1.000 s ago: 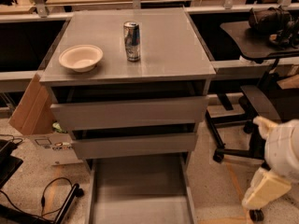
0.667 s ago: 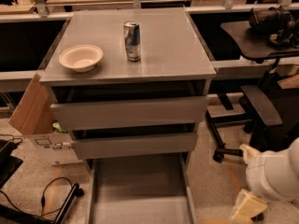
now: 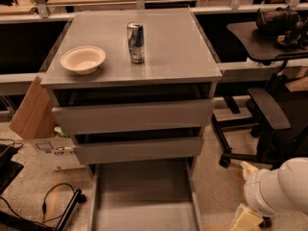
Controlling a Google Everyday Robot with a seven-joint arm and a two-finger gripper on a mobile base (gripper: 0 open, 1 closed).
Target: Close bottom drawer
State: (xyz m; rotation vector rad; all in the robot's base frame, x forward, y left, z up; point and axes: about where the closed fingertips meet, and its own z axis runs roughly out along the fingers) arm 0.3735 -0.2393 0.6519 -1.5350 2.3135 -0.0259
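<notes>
Grey steel cabinet (image 3: 173, 57): seen from above and in front; three drawers are stacked under a flat top.
Bottom drawer (image 3: 144, 196): fully extended toward the camera at the base of the cabinet; the flat grey tray is exposed, and its front is cut off by the lower frame edge.
Middle drawer front (image 3: 137, 149): set directly above the open tray, with a dark gap seen above it.
Top drawer front (image 3: 132, 115): the widest of the fronts, under the top's overhang.
Bowl (image 3: 83, 59): cream, placed upright on the left of the top.
Can (image 3: 135, 42): silver-blue, stood upright near the middle, just right of the bowl.
Arm (image 3: 281, 191): white rounded segment, seen at lower right, off the drawer's right side.
Gripper (image 3: 246, 219): beige part located low at the right of the open drawer, apart from it; it is fully open.
Cardboard box (image 3: 31, 112): leaned at the cabinet's left.
Office chair (image 3: 269, 114): black, parked right of the cabinet.
</notes>
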